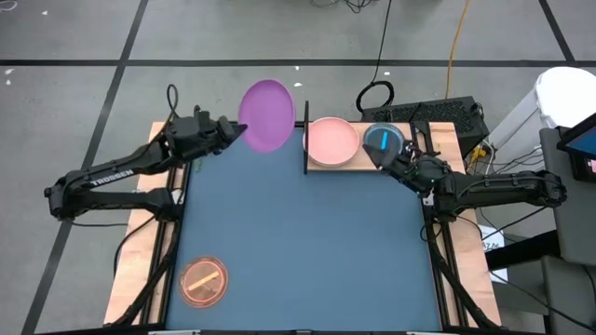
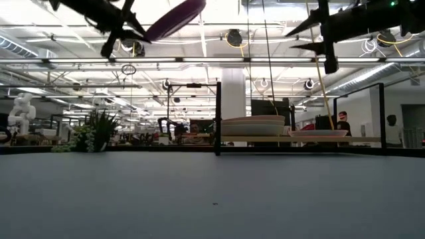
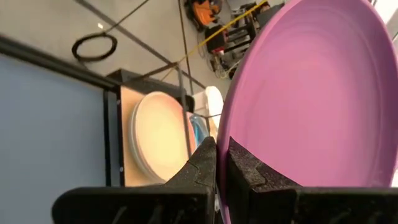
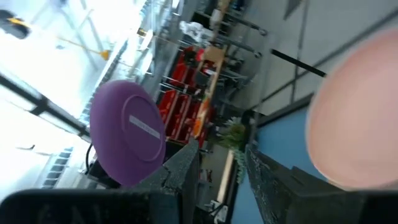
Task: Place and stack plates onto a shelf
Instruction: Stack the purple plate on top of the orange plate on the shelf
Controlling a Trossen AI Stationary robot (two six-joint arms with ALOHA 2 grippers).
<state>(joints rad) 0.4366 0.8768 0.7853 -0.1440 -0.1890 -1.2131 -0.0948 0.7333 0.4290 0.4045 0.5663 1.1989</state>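
Note:
My left gripper [image 1: 235, 130] is shut on a purple plate [image 1: 267, 113], held high over the mat's far edge, just left of the shelf's black upright panel [image 1: 305, 138]. The shelf's wooden board [image 1: 361, 162] carries a stack of larger plates with a pink one on top [image 1: 332, 141]. A cyan dish [image 1: 382, 140] sits beside the stack on other dishes. My right gripper [image 1: 386, 154] is open and raised above the cyan dish, touching nothing. An orange dish [image 1: 204, 282] lies flat on the mat's near left corner. My left gripper pinches the purple plate's rim [image 3: 231, 158] between its two fingers, on the edge nearest the arm. The fingers come from the table's left, about level. The plate [image 2: 176, 18] is lifted clear and tilted, its free edge higher than the held one.
The dark blue mat [image 1: 307, 242] covers the table, with the orange dish on its near left part. Cables and a black device [image 1: 447, 112] lie beyond the shelf. A second black upright [image 2: 383, 116] stands at the shelf's right end.

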